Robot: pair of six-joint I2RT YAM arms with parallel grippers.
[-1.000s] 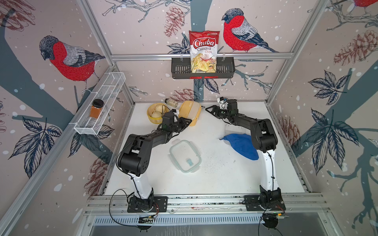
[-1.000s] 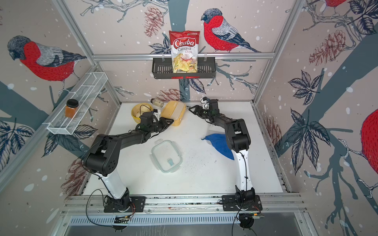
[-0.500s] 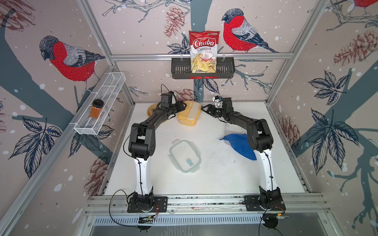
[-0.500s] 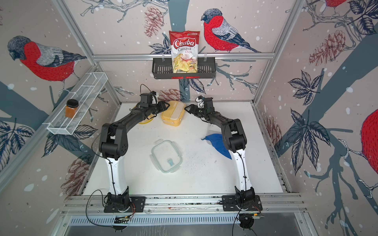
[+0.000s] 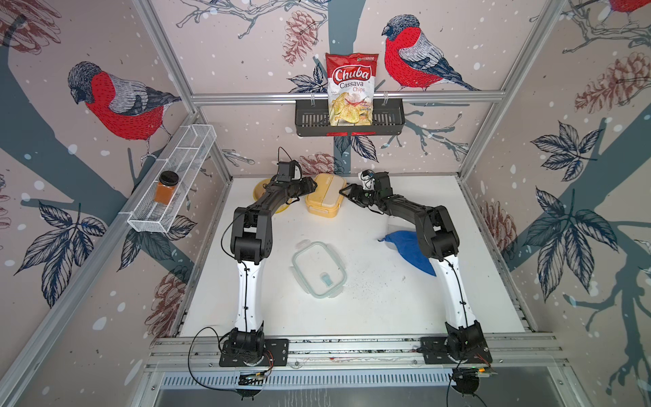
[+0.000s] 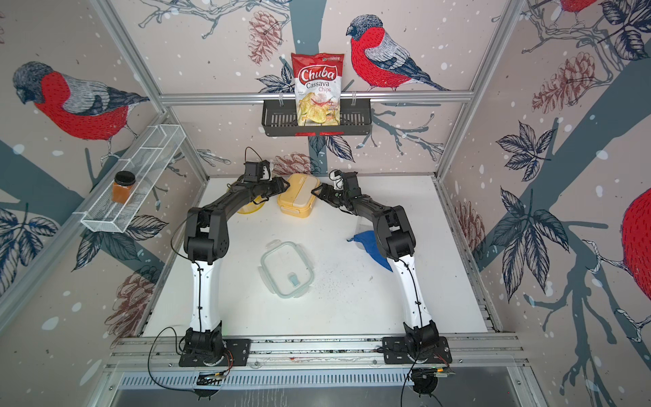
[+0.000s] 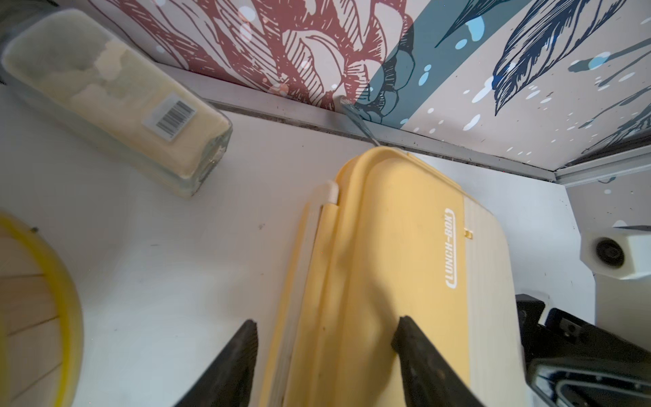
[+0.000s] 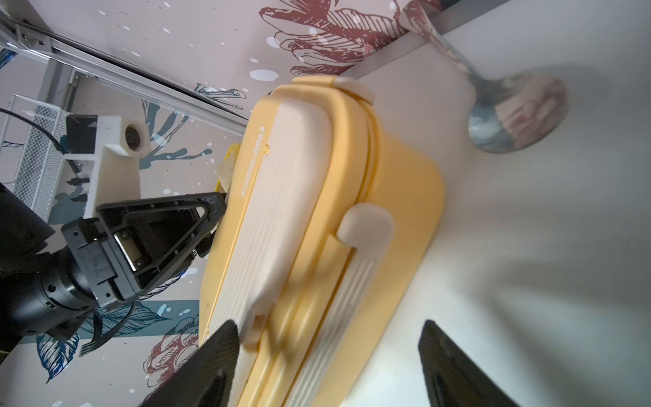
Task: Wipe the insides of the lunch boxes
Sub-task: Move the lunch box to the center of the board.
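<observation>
Pale wallpaper (image 5: pixel 246 116) printed with red-breasted birds, pine cones and dark leaves covers the walls on three sides, framed by aluminium rails (image 5: pixel 440 96). A white desk (image 5: pixel 387 317) fills the floor. A white wire shelf (image 5: pixel 176 179) hangs at nine o'clock, a black basket (image 5: pixel 310 118) at twelve. The light is soft and even.

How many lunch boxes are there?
2. The yellow lunch box sits closed at the back of the table. The clear lunch box sits near the middle. I can't see any others hiding.
</observation>
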